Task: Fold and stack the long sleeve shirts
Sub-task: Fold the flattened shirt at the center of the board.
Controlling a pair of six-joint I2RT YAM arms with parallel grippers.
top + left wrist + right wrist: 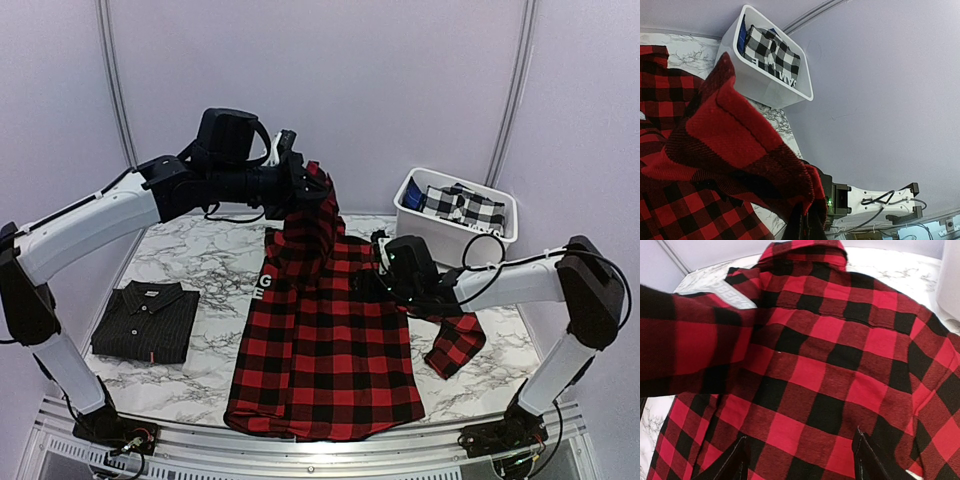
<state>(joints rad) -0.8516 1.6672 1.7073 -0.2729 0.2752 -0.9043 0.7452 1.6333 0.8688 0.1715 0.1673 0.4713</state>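
The red-and-black check flannel shirt (325, 350) lies spread on the marble table, its hem at the near edge. My left gripper (308, 192) is shut on a sleeve or edge of it and holds that part high above the collar end; in the left wrist view the cloth (735, 140) drapes over the shut fingers (810, 225). My right gripper (378, 268) hovers open just above the shirt's right shoulder area, its fingertips (740, 450) spread over the check fabric (830, 365), holding nothing. The black pinstriped shirt (148, 320) lies folded at the left.
A white bin (418, 222) holding black-and-white checked cloth stands at the back right, also in the left wrist view as the bin (765, 85). The flannel's right sleeve (455, 345) trails toward the right arm. Grey walls enclose the table.
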